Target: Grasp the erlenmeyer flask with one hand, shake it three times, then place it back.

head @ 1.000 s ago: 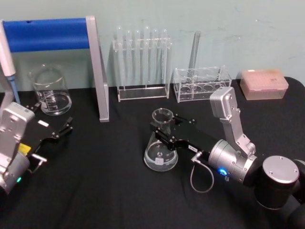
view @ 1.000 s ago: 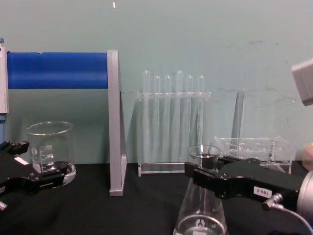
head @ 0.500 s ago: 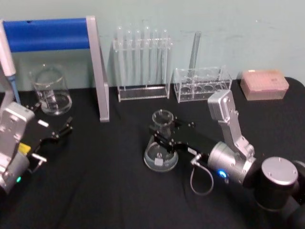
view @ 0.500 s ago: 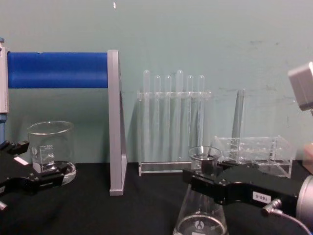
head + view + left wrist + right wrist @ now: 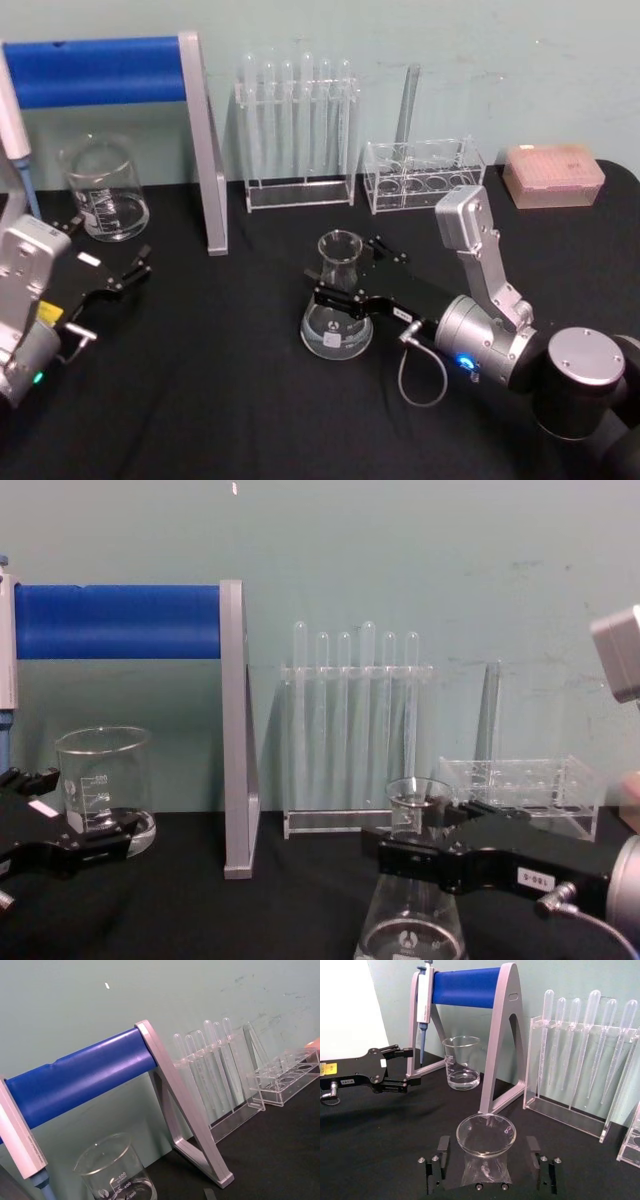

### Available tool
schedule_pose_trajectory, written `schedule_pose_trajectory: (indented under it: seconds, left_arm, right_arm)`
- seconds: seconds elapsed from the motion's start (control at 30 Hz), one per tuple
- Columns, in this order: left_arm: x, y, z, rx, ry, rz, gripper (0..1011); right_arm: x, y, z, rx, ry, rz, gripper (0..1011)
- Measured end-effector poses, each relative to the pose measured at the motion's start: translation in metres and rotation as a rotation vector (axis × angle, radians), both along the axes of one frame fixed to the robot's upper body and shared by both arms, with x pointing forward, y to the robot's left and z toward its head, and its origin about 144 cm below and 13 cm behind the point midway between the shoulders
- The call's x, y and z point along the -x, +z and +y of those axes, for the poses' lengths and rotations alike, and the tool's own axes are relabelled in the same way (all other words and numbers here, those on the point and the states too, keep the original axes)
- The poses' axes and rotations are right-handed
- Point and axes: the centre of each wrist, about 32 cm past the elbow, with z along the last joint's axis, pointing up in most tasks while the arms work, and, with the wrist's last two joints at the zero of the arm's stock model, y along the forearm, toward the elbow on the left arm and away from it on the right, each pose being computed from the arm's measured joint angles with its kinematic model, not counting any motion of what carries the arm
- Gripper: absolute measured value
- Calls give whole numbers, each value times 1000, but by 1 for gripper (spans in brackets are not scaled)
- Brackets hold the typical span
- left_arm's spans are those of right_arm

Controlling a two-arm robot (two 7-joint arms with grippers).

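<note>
The erlenmeyer flask stands upright on the black table, near the middle. It also shows close up as the flask and from the side as the flask. My right gripper reaches in from the right at neck height. It is open, one jaw on each side of the neck, with a gap showing on both sides in the right wrist view, where the right gripper frames the neck. My left gripper rests open at the left, near the beaker.
A glass beaker stands at the back left under a blue-barred pipette stand. A rack of thin tubes, a clear tube holder and a pink tip box line the back wall.
The right gripper's jaws have spread apart around the flask's neck. The flask stays upright in the same spot. The left arm has not moved.
</note>
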Motion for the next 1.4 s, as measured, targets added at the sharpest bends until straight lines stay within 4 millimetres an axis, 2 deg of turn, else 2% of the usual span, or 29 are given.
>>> schedule_pose_trajectory:
  seconds: [0.1, 0.47, 1.13, 1.4]
  left_arm:
    - [0, 0, 0, 0, 0, 0, 1001]
    - [0, 0, 0, 0, 0, 0, 1001]
    - [0, 0, 0, 0, 0, 0, 1001]
    - [0, 0, 0, 0, 0, 0, 1001]
  right_arm:
    - [0, 0, 0, -1, 0, -1, 1002]
    - [0, 1, -2, -1, 7, -3, 1000]
    - [35, 14, -47, 44, 66, 48, 1000]
    - [39, 23, -65, 57, -13, 26, 1000]
